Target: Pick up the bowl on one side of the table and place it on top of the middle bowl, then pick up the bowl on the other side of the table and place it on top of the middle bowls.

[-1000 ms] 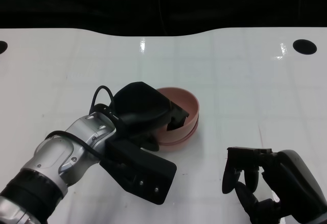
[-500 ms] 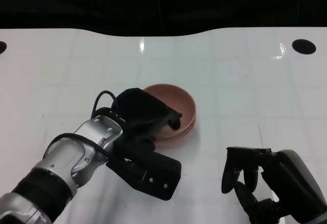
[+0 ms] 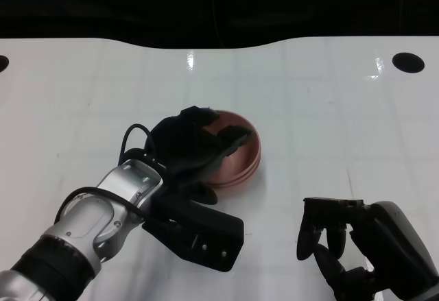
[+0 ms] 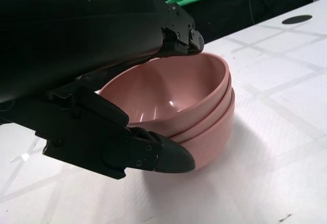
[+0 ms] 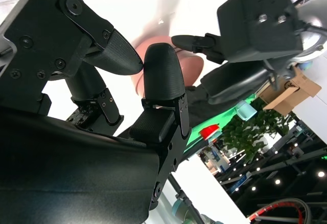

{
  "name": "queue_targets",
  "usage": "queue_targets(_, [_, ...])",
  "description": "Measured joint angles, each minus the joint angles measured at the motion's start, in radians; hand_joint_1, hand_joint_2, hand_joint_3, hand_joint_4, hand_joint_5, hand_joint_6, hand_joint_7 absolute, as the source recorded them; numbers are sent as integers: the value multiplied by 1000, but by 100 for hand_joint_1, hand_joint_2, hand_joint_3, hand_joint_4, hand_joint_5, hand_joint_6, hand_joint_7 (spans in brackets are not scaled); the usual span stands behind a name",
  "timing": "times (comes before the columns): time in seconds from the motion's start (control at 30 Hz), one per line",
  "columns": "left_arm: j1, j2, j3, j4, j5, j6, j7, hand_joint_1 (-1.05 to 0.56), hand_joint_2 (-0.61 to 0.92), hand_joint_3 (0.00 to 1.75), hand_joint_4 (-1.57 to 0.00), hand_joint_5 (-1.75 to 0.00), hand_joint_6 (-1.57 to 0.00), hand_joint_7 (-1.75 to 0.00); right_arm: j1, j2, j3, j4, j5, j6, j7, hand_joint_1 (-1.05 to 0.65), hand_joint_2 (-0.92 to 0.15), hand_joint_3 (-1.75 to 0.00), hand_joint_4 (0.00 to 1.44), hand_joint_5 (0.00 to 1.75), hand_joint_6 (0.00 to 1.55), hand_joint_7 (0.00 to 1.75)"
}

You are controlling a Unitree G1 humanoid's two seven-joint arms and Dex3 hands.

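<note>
Lower right of the head view: our right hand (image 3: 343, 246) rests empty, fingers closed. Centre: our left hand (image 3: 195, 147), fingers spread, hovers at the stack of pink bowls (image 3: 240, 164) on the white table (image 3: 343, 109). We should lift clear straight upward, avoiding the top rim.

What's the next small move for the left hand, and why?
Probably lift the left hand up and draw it back off the stack. The left wrist view shows three pink bowls nested on the table, with the fingers apart around the rim rather than clamped on it, so the top bowl looks released. The right hand rests empty near the table's front edge.
</note>
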Motion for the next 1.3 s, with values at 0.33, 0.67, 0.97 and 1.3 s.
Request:
queue_targets(0.33, [196,100,177,-328,-187,-35,-28,-76,92,35,-10,-6,-12,-4,-3,0,5,1,0,0,0,-11,-11,-169,95,175,84,150])
queue_targets(0.67, [382,134,344,-458,-363,-187,18,-54,92,26,-27,-47,-35,-10,-11,12,10,7,-2,1,-1,-9,-9,-169,96,175,84,152])
queue_targets(0.97, [568,96,469,-511,-471,-336,130,-32,92,22,-25,-105,-52,-17,-18,11,9,15,0,-1,-1,-9,-10,-170,96,175,84,153])
queue_targets(1.3, [748,-24,566,-498,-683,-503,200,-14,92,25,-64,-104,-85,-35,-16,8,8,16,16,-2,6,-10,-10,-171,96,175,84,153])
